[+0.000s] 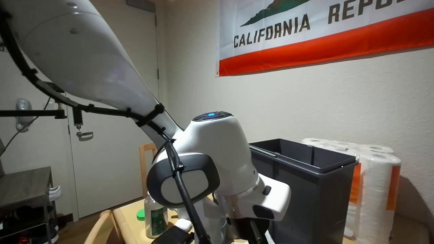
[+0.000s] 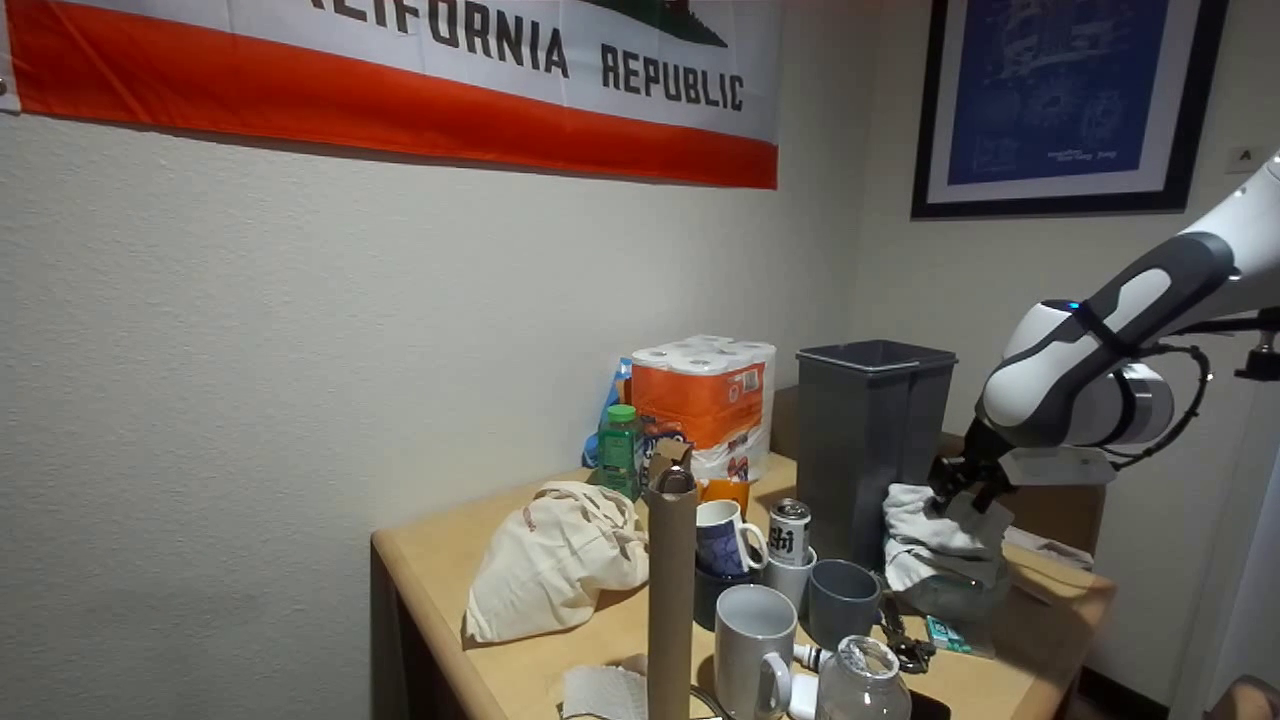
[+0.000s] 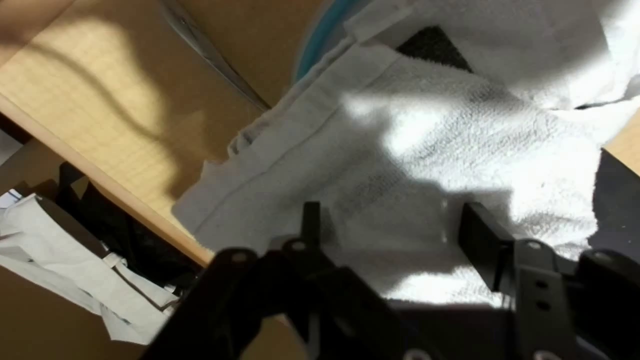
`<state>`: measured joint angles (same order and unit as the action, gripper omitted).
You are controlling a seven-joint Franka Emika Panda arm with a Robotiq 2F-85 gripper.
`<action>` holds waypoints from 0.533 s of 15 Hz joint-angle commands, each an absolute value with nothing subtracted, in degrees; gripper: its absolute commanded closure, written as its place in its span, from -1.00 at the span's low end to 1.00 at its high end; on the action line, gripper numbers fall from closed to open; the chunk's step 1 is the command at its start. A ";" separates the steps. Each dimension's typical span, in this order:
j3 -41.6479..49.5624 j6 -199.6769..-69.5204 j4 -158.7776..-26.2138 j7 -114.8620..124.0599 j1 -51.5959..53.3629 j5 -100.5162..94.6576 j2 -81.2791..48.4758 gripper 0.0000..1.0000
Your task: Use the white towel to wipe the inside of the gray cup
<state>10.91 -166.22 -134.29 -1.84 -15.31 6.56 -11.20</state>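
The white towel lies bunched and draped over a blue-rimmed container in the wrist view. The towel also shows in an exterior view beside the tall bin. My gripper is open, its two fingers wide apart over the towel with cloth between them. Whether the fingertips touch the cloth, I cannot tell. The gripper shows small and dark at the top of the towel. The gray cup stands upright on the table, left of the towel in that view. Its inside bottom is hidden.
A tall dark bin stands right behind the towel. Mugs, a can, a glass jar and a cardboard tube crowd near the cup. A cloth bag lies farther left. The table edge runs close to the towel.
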 commanded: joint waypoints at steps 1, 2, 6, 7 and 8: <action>9.30 -168.09 -133.07 -4.78 -16.52 9.23 -12.19 0.15; 9.23 -168.29 -133.09 -4.88 -16.49 9.42 -12.20 0.33; 8.97 -168.97 -133.58 -4.79 -16.52 9.44 -12.15 0.91; 8.89 -169.12 -133.81 -4.73 -16.61 9.55 -12.10 0.99; 8.83 -169.17 -134.00 -4.70 -16.69 9.66 -12.05 1.00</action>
<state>10.01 -167.35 -133.68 -2.44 -15.45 7.65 -11.78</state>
